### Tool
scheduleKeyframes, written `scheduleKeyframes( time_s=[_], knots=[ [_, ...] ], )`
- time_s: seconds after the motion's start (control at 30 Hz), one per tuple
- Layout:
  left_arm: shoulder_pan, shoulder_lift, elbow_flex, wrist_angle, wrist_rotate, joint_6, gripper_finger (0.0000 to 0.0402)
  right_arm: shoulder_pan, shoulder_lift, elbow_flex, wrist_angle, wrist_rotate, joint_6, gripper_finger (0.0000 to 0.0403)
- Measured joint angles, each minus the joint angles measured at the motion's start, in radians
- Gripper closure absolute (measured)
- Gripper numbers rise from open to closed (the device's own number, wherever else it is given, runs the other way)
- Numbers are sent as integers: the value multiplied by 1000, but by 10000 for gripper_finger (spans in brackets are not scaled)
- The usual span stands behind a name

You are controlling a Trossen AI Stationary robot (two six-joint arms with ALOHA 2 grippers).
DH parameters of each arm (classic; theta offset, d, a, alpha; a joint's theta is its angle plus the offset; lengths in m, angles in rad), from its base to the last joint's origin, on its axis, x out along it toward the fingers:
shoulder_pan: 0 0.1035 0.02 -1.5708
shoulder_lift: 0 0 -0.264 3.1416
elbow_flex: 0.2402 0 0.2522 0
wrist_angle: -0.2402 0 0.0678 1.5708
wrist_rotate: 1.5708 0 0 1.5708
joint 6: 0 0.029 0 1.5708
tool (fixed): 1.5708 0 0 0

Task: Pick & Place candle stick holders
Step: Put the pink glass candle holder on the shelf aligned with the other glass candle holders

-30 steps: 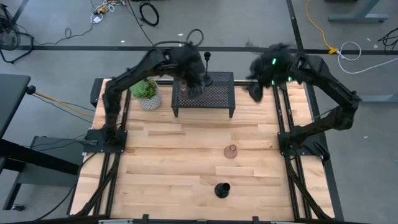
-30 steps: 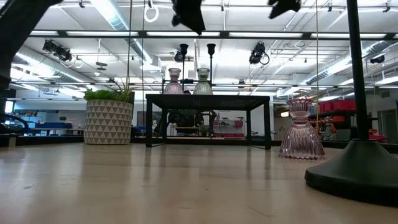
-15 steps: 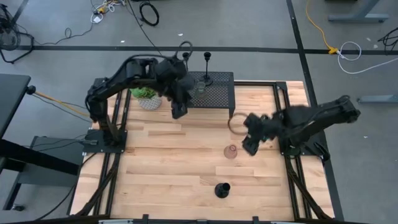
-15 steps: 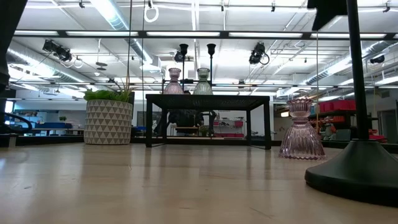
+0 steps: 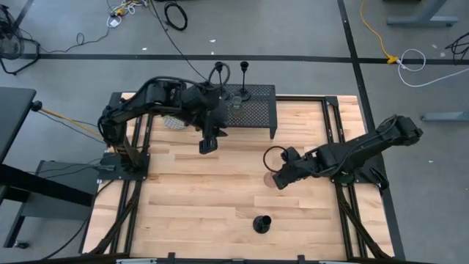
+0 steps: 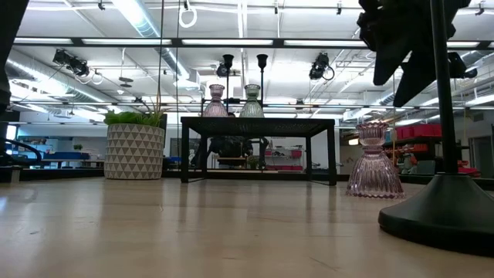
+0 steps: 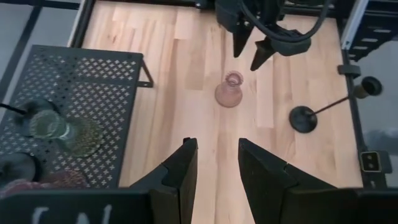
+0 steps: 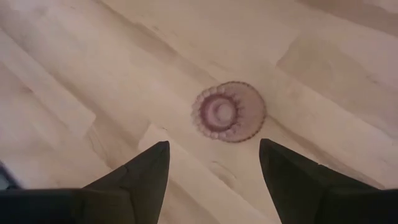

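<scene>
Wooden plank counter (image 5: 205,198). Black mesh rack (image 5: 253,111) stands at its far edge. Potted plant (image 5: 173,117) just beside the rack. Pink glass candle holder (image 5: 270,180) upright on bare wood, nearer than the rack. Black stem candle holder (image 5: 261,222) nearer still, apart from it.

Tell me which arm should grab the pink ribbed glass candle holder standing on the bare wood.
The right arm. Its open claw hangs directly above the pink ribbed glass candle holder, fingers either side. The left claw hovers off by the black mesh rack, also open.
</scene>
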Motion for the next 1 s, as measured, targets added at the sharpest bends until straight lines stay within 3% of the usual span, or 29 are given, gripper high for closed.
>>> scheduleKeyframes(
  time_s=[0.63,1.0],
  knots=[
    [0,0,0,38,-9,-26,282,-33,115,0,-21,44,-51,158],
    [0,2,0,65,-9,-26,282,-44,191,0,13,36,-82,258]
  ],
)
